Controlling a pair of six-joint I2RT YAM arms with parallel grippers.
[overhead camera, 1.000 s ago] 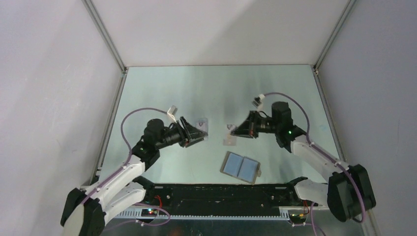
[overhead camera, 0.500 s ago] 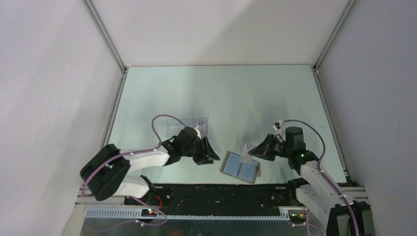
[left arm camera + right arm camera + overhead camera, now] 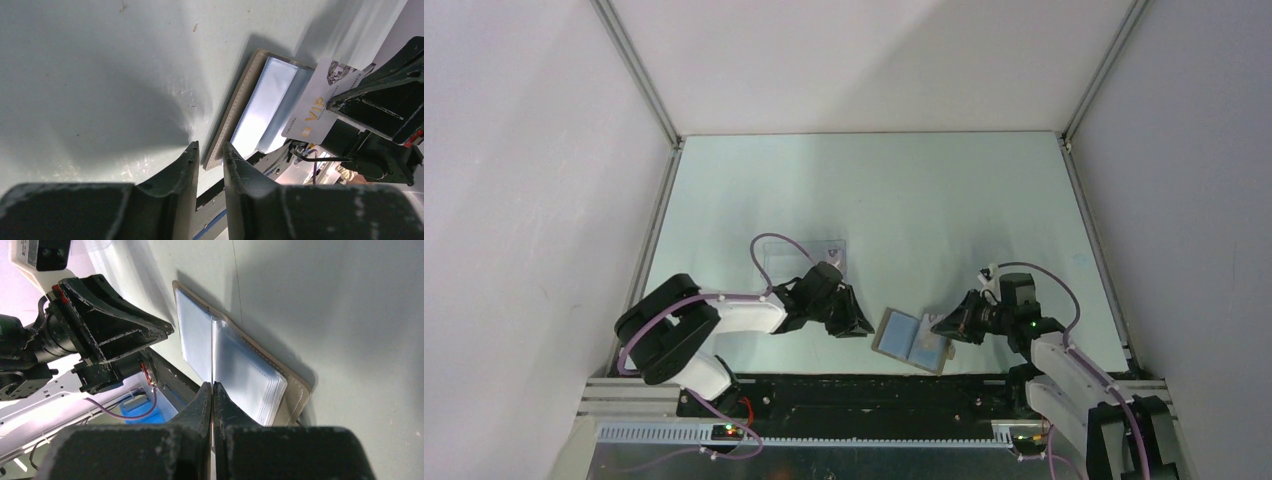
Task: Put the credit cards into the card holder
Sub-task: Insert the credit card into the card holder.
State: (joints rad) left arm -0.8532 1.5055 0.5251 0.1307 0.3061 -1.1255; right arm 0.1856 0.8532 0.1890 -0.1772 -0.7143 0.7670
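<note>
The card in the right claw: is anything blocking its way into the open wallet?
Nothing visible does. The card, pinched in the right gripper, hangs right at the wallet's blue lining; the left gripper sits aside at its edge.

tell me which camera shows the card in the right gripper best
Left wrist view: the credit card faces the lens, its VIP print readable, pinched by the right gripper over the card holder. Right wrist view catches it edge-on, a thin line between shut jaws. Top view shows only a pale sliver.
</note>
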